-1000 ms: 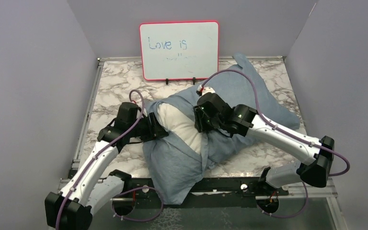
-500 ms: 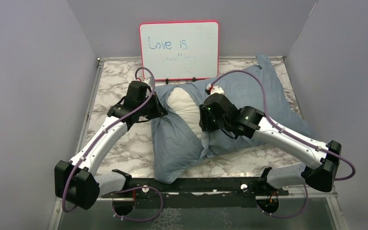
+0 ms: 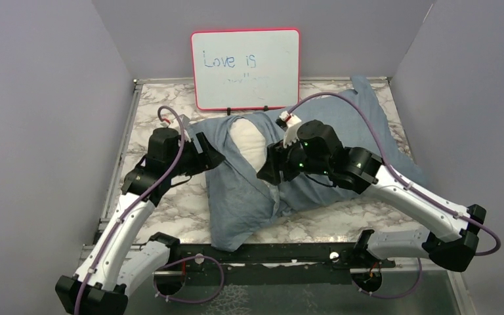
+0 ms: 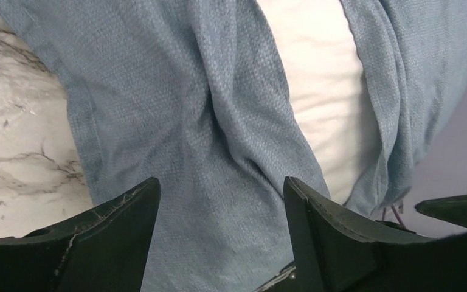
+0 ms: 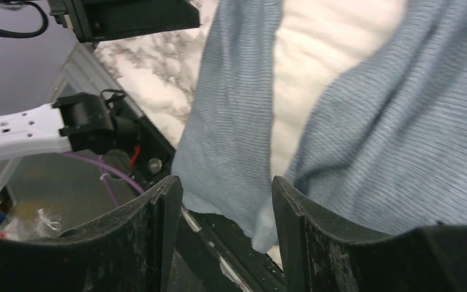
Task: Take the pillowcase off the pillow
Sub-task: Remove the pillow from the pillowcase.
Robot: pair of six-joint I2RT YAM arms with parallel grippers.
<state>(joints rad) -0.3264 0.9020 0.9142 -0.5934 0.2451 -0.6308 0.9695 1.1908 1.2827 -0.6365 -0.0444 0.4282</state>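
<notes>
Two arms at a part-sleeved pillow, both sets of jaws standing apart and gripping nothing.
Left gripper (image 3: 208,153) reaches in at the blue-grey pillowcase (image 3: 236,197) edge, drawn back leftward since half a second ago; right gripper (image 3: 267,174) angles down over the opening, newly turned. White pillow (image 3: 249,141) bulges from the crumpled sleeve mid-worktop (image 3: 157,111), before the whiteboard (image 3: 245,69); cloth unchanged.

A red-framed whiteboard (image 3: 245,69) reading "Love is", perhaps more, stands on the marble table (image 3: 164,108).
</notes>
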